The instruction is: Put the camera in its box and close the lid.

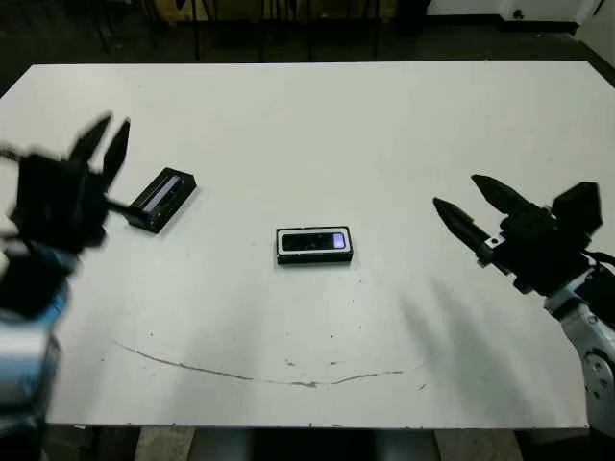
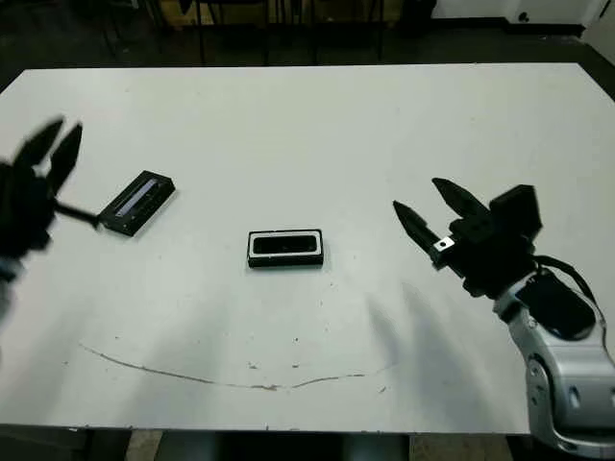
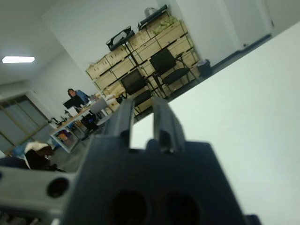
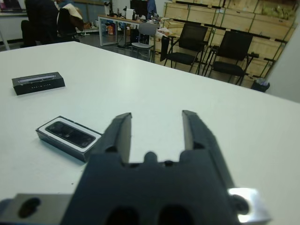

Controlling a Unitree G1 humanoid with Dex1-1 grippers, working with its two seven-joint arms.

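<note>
Near the table's [image 1: 317, 115] front edge a thin dark scratch [image 1: 259, 375] curves across the white top. Behind it, at the middle, the box [image 1: 314, 245] sits flat with the camera [image 1: 313, 242] lying inside on the white lining. Its lid [image 1: 162, 199] lies apart to the left, window strip up. Both grippers hover above the table. Right gripper [image 1: 468, 206] has its jaws spread wide and empty, right of the box. Left gripper [image 1: 104, 144], blurred, is just beside the lid, jaws a little apart, holding nothing.

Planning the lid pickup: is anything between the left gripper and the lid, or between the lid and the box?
Nothing visible. Bare table lies between the left gripper and the lid, and between the lid and the box, where the camera already sits.
</note>
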